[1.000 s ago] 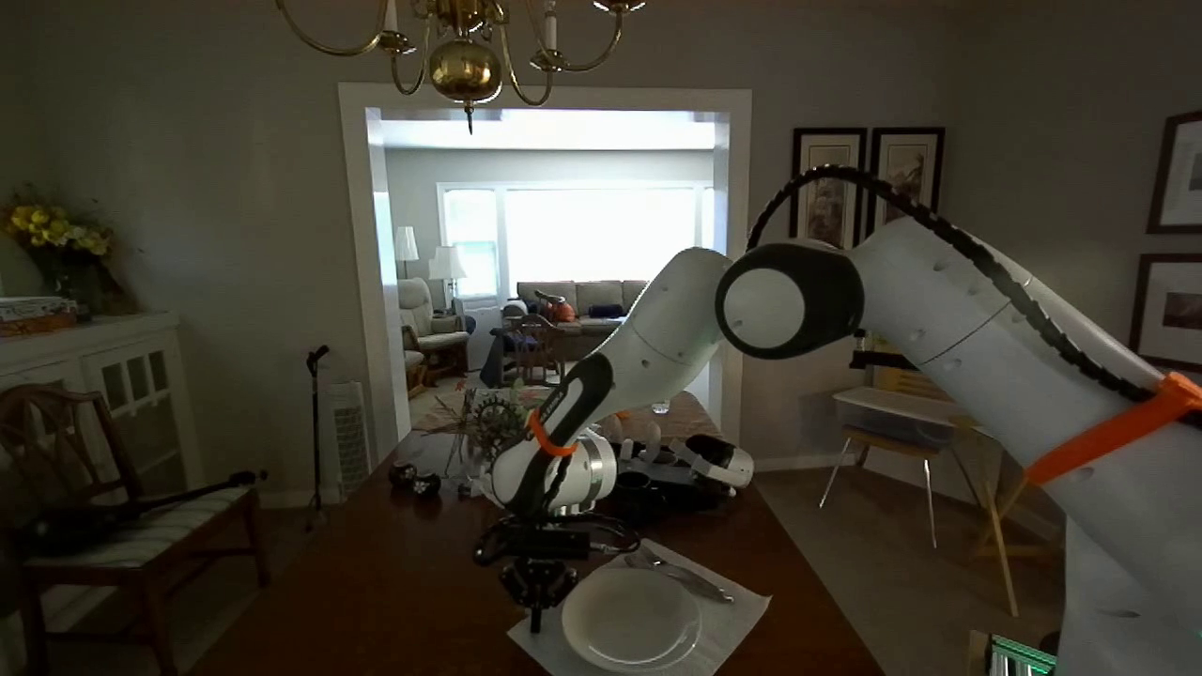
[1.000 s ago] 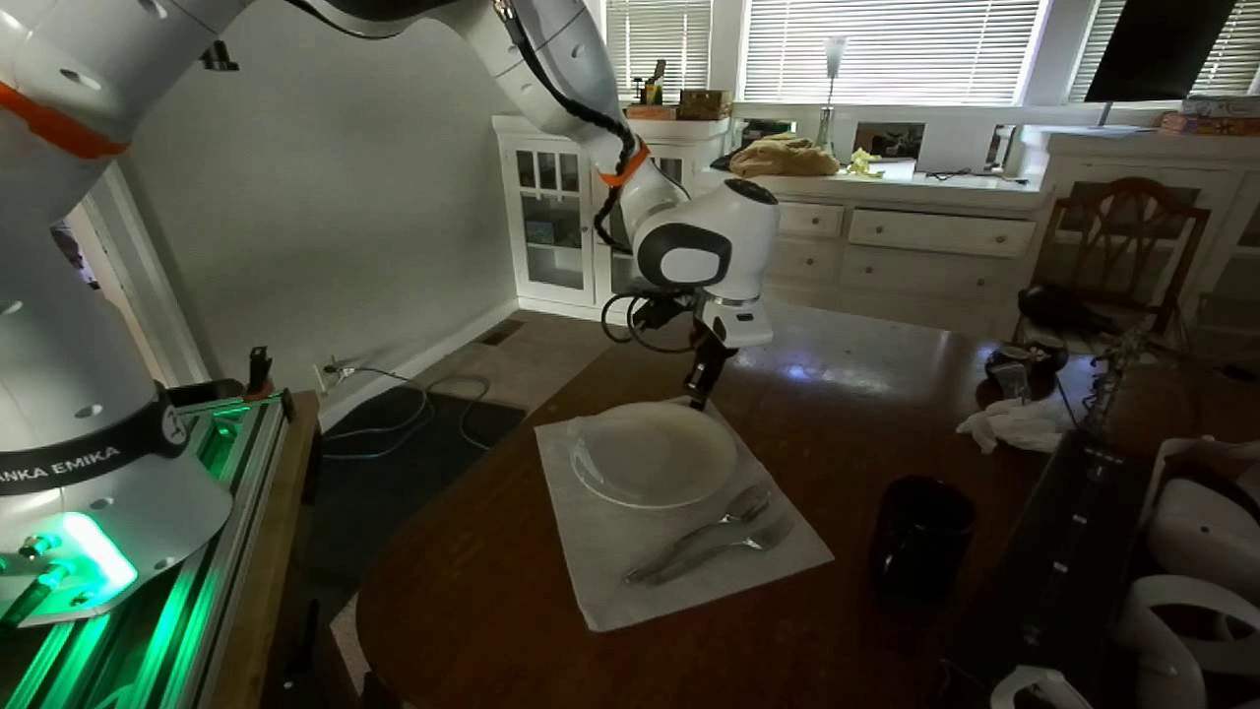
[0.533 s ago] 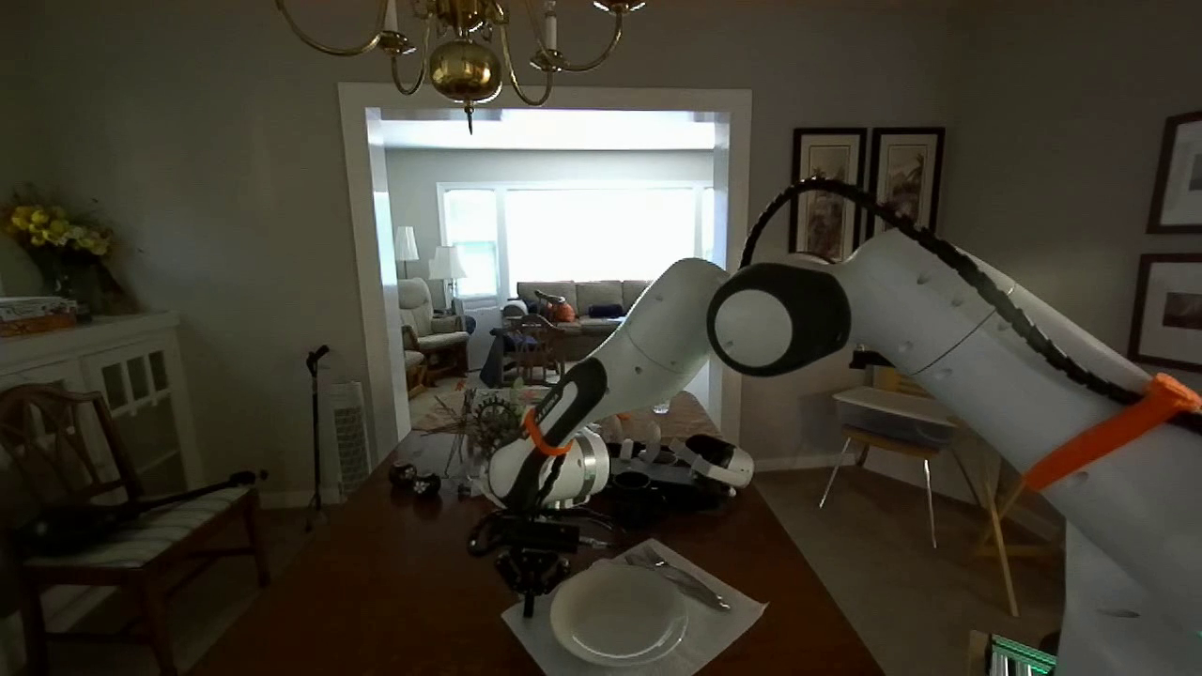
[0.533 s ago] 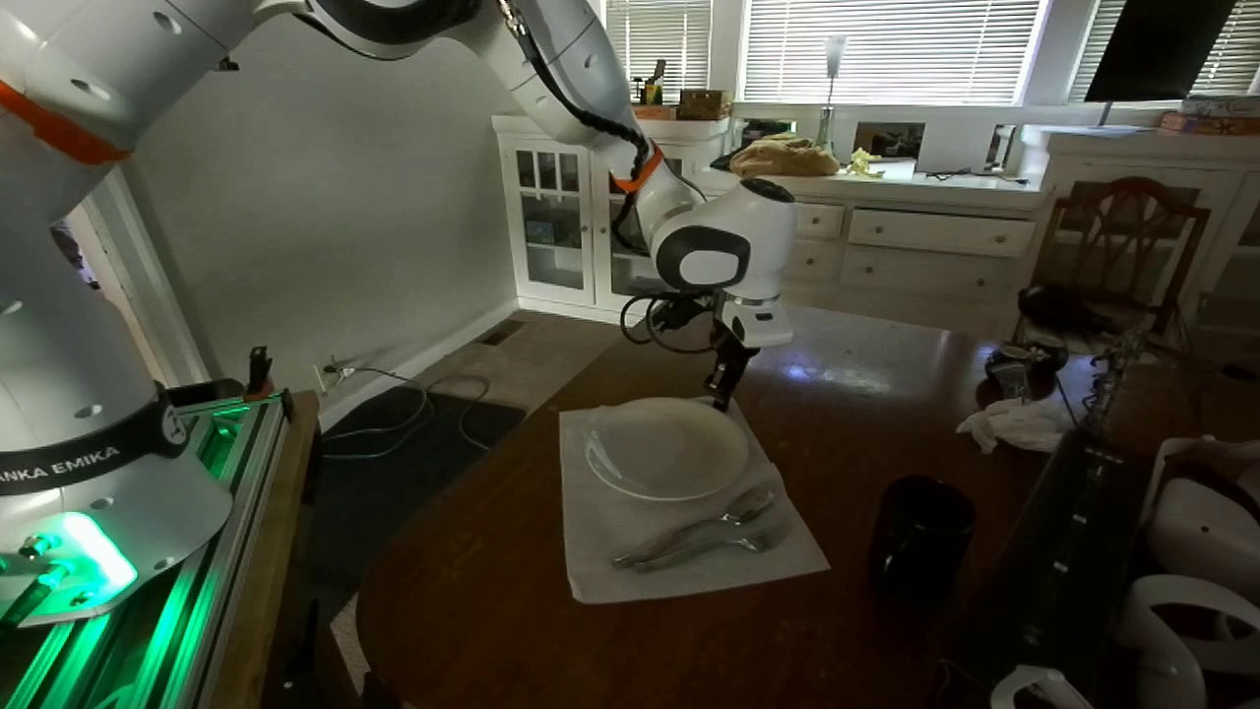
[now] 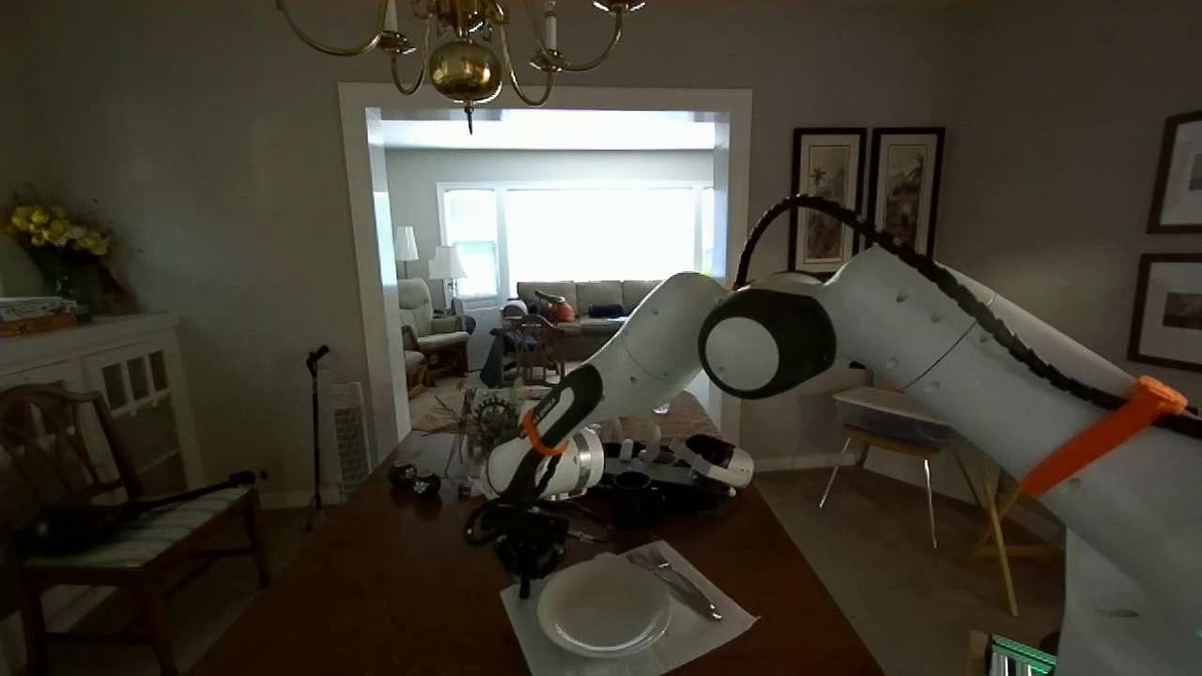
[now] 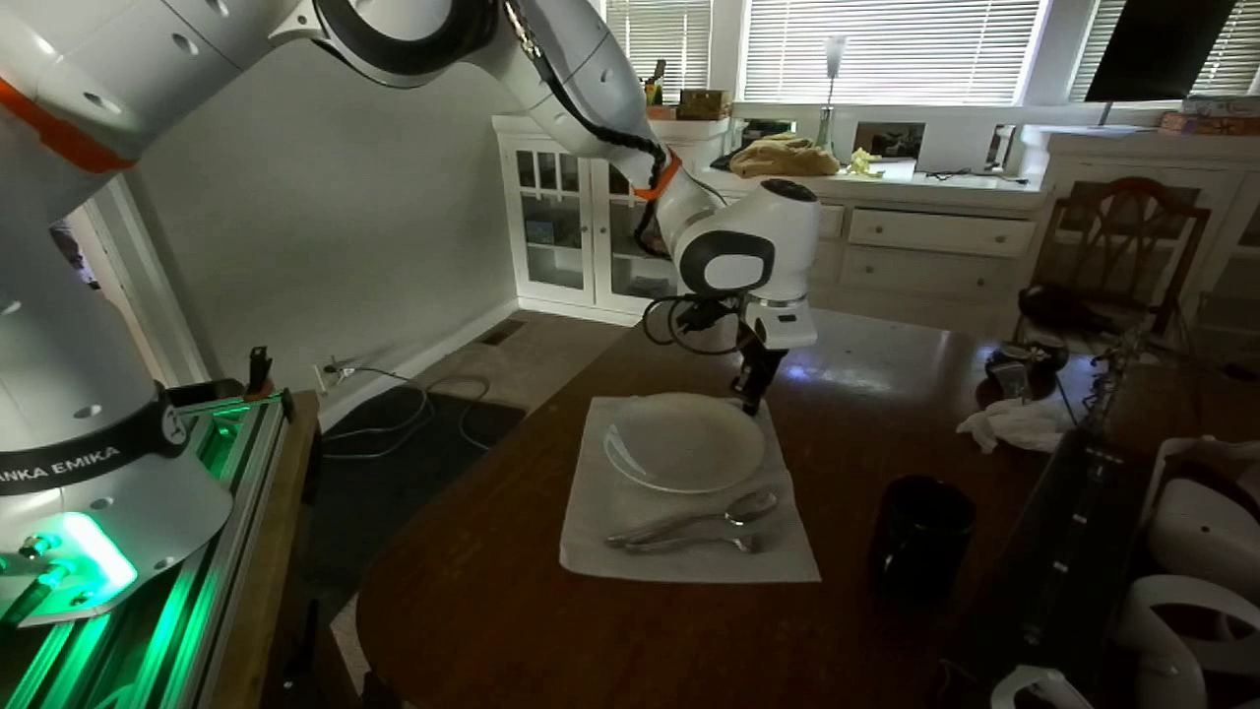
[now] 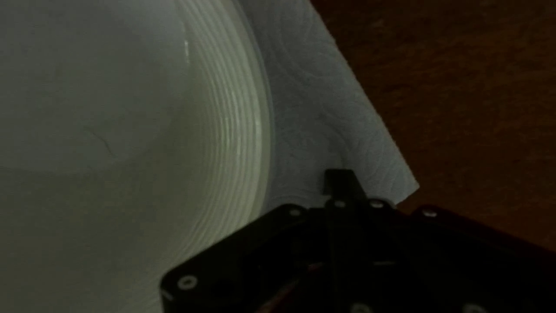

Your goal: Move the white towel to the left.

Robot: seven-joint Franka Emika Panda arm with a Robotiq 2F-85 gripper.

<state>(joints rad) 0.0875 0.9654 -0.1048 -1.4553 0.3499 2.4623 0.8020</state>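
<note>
The white towel (image 5: 690,648) lies flat on the wooden table and also shows in an exterior view (image 6: 600,532) and in the wrist view (image 7: 312,108). A white plate (image 6: 684,443) sits on its middle, with a fork and a spoon (image 6: 753,507) beside the plate. My gripper (image 5: 524,591) points down with its fingertips together at a corner of the towel, just outside the plate's rim. In the wrist view the fingertips (image 7: 341,176) touch or nearly touch the cloth near that corner. No cloth shows pinched between them.
A black mug (image 6: 922,537) stands on the table beyond the cutlery. A black device and white headset gear (image 6: 1196,532) lie farther along. A crumpled white tissue (image 6: 1014,423) and dark ornaments (image 5: 413,479) are also on the table (image 6: 492,611).
The gripper and the towel, with plate and cutlery on it, have moved together, leftward and away in one exterior view, rightward in the other. The towel has also turned a little.
</note>
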